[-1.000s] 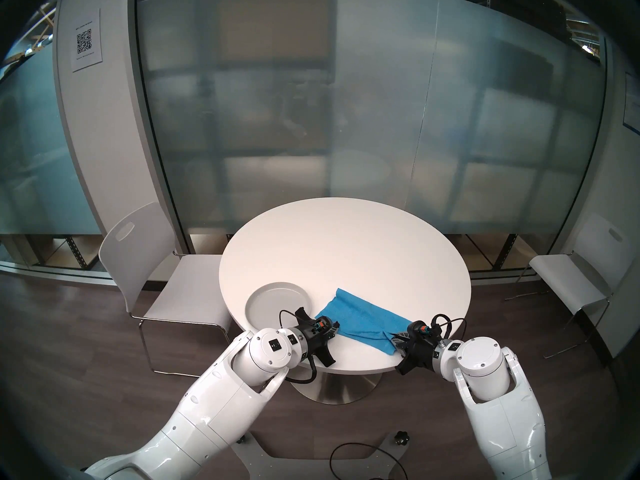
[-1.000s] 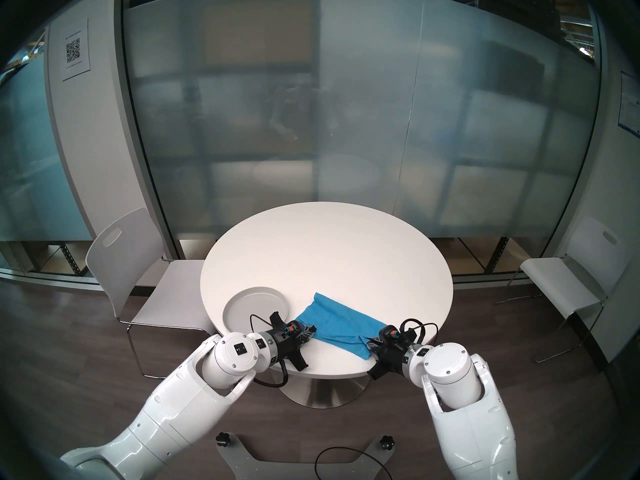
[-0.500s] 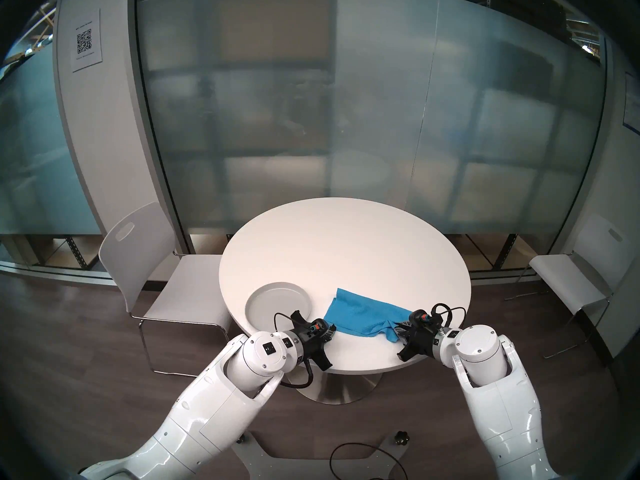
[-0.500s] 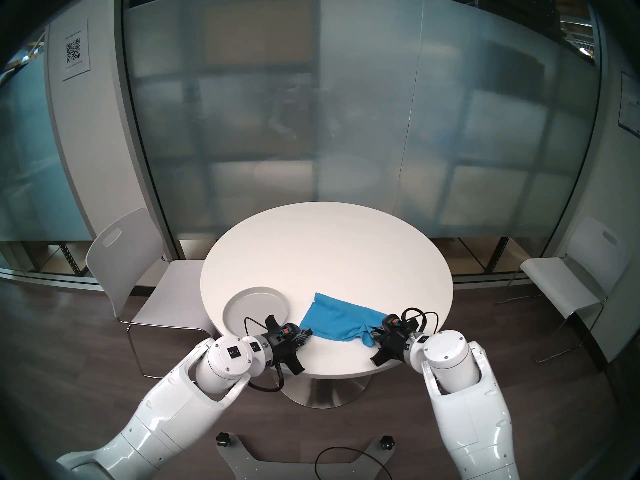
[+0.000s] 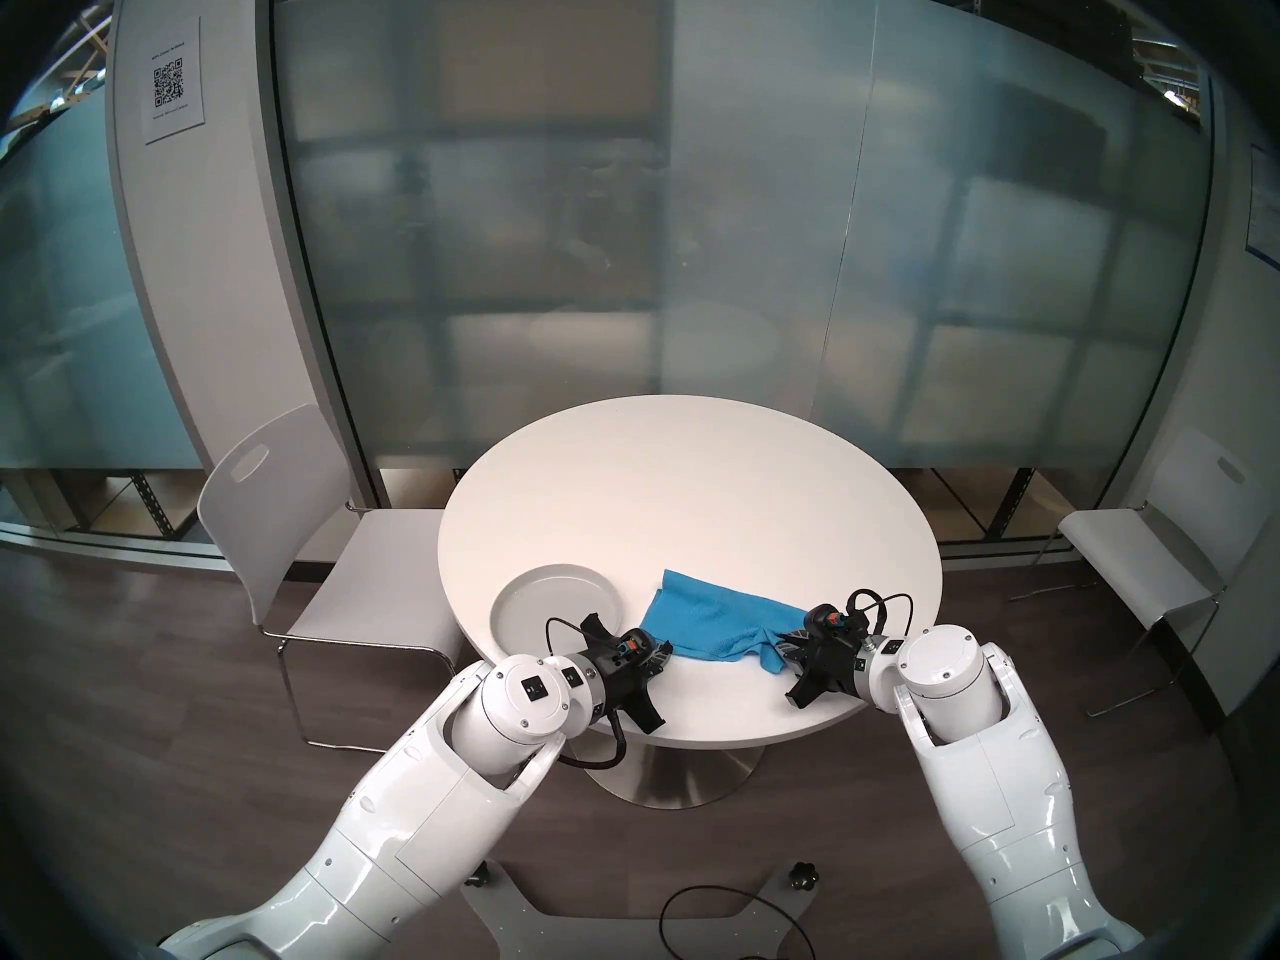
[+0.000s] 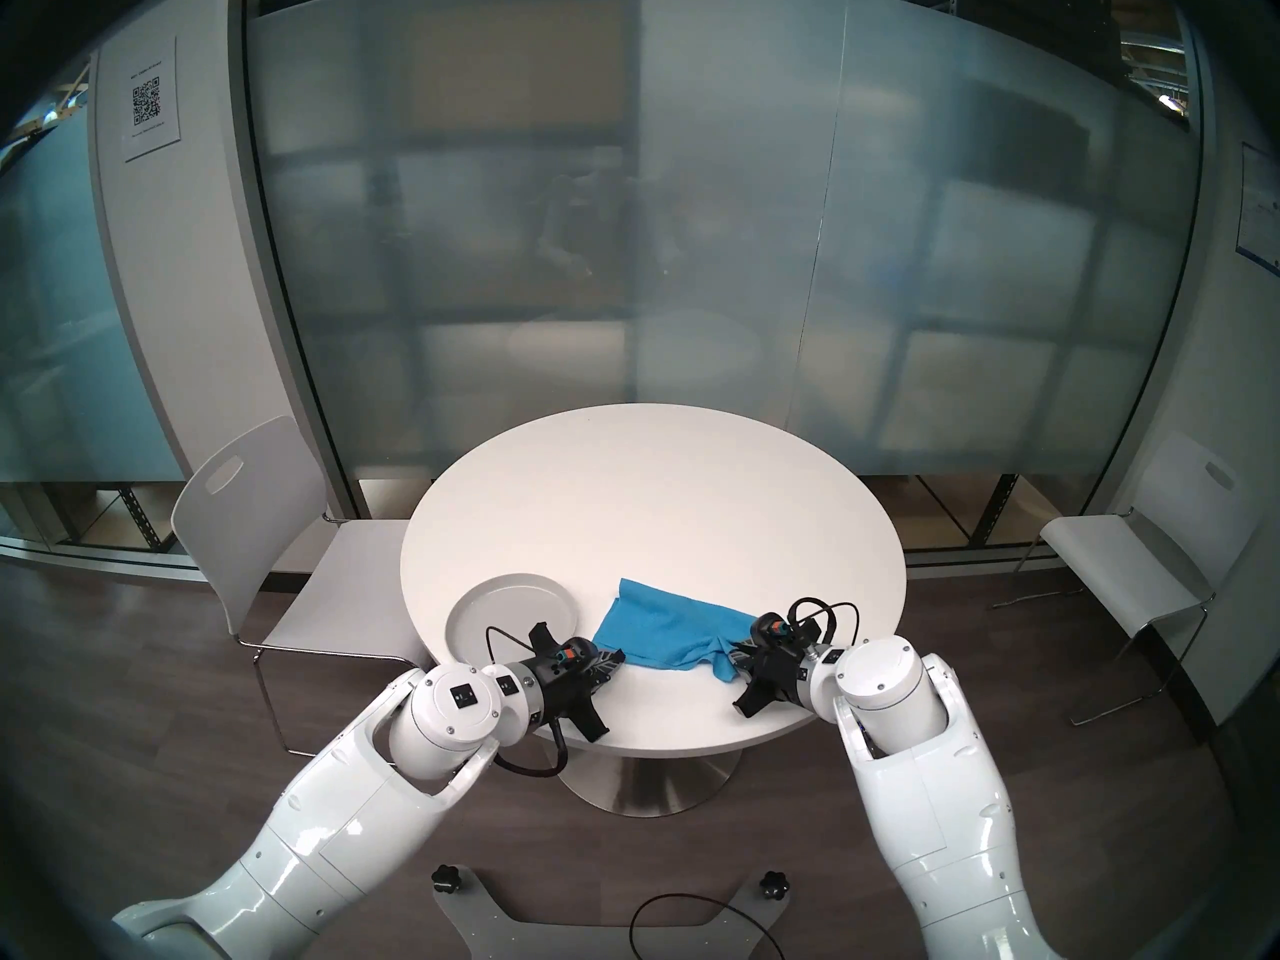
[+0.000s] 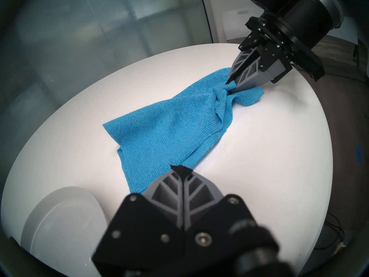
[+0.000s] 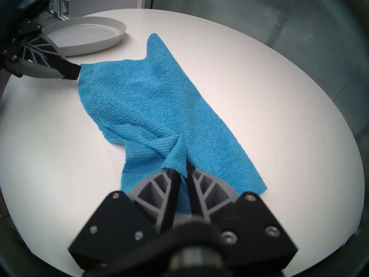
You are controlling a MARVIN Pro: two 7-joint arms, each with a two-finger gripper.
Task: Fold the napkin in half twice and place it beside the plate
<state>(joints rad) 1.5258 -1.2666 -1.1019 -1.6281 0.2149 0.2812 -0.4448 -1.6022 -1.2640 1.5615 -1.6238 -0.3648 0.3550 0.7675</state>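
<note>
White round worktop (image 5: 692,494); plate (image 5: 554,598) near its left edge. Napkin (image 5: 720,626) lies just right of it, already doubled. My left gripper (image 7: 180,167) and right gripper (image 8: 182,171) have jaws clenched on opposite ends; I should carry the right end leftward, edges aligned.

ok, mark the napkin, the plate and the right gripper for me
napkin (image 5: 713,622), head left view, middle of the cloth.
plate (image 5: 554,602), head left view, bare centre.
right gripper (image 7: 231,83), left wrist view, fingertips pinching a napkin corner.
</note>
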